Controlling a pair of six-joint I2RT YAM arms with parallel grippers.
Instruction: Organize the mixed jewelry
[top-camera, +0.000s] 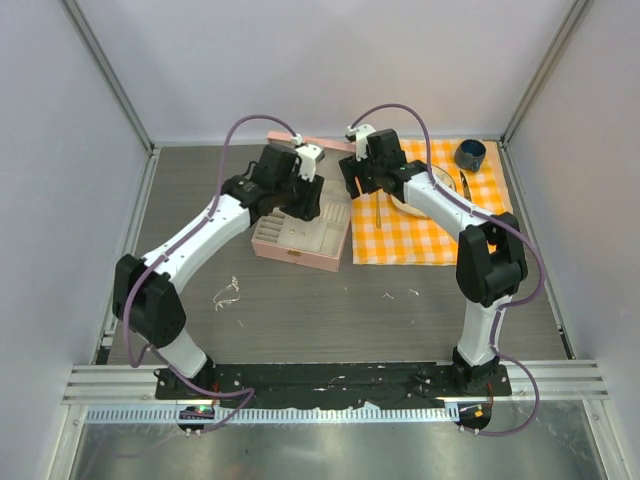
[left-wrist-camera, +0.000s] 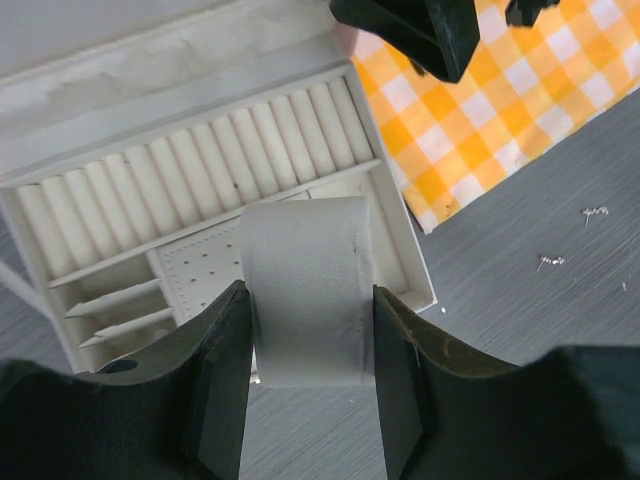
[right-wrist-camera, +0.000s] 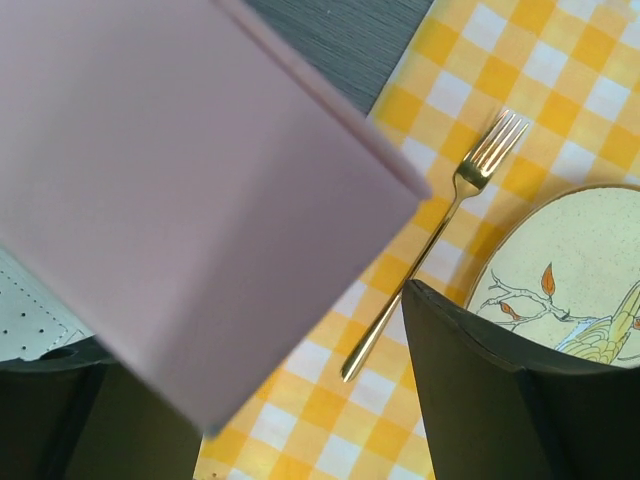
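Observation:
The pink case (top-camera: 300, 240) lies open on the table, its white ring rolls and compartments (left-wrist-camera: 190, 170) showing. My left gripper (top-camera: 305, 200) hovers over it, shut on a white cushion roll (left-wrist-camera: 305, 270) that it holds above the case's front compartment. My right gripper (top-camera: 352, 180) is at the right side of the case with its jaws wide apart around the raised pink lid (right-wrist-camera: 180, 180). The lid is near the left finger and clear of the right finger (right-wrist-camera: 500, 400). A thin silvery chain (top-camera: 228, 295) lies on the table left of the case. Tiny pale bits (top-camera: 388, 295) (left-wrist-camera: 550, 262) lie to the right.
A yellow checked cloth (top-camera: 420, 235) to the right carries a patterned plate (top-camera: 440, 185), a gold fork (right-wrist-camera: 440, 250), a knife (top-camera: 465, 188) and a dark blue cup (top-camera: 470, 154). White enclosure walls stand on three sides.

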